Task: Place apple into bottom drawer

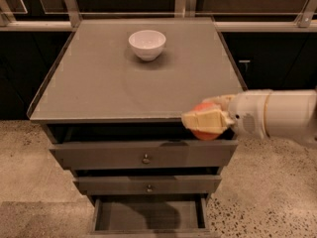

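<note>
My gripper (203, 121) reaches in from the right on a white arm and is shut on the apple (204, 133), an orange-red fruit that shows above and below the cream fingers (208, 120). It hangs in front of the cabinet's front edge, over the right end of the top drawer. The bottom drawer (148, 215) is pulled open at the foot of the cabinet, a shallow grey tray with nothing in it, below and left of the gripper.
A white bowl (147, 43) stands at the back of the grey cabinet top (99, 83). Two drawers with round knobs (145, 158) sit above the open one. Speckled floor lies to both sides. Pale grey railings run behind.
</note>
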`<action>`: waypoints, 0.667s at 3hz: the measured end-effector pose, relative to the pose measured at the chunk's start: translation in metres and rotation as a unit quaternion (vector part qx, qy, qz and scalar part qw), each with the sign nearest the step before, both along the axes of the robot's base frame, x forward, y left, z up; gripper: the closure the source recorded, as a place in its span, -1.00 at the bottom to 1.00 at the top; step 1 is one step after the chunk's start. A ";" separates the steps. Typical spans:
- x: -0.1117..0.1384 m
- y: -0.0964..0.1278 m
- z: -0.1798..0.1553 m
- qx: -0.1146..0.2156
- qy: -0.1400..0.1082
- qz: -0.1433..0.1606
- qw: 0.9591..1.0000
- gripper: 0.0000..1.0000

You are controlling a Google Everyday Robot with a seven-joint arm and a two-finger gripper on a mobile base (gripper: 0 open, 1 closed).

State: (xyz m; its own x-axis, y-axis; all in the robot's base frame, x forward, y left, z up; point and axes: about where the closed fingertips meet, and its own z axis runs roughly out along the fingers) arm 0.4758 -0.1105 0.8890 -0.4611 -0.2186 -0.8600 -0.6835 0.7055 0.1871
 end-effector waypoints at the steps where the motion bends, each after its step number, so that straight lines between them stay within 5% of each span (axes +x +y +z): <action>1: -0.011 -0.007 -0.015 0.000 0.016 -0.009 1.000 1.00; 2: -0.010 -0.006 -0.013 -0.001 0.014 -0.008 1.000 1.00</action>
State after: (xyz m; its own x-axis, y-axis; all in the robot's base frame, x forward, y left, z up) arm 0.4653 -0.1165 0.8760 -0.4886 -0.2121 -0.8464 -0.6669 0.7163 0.2055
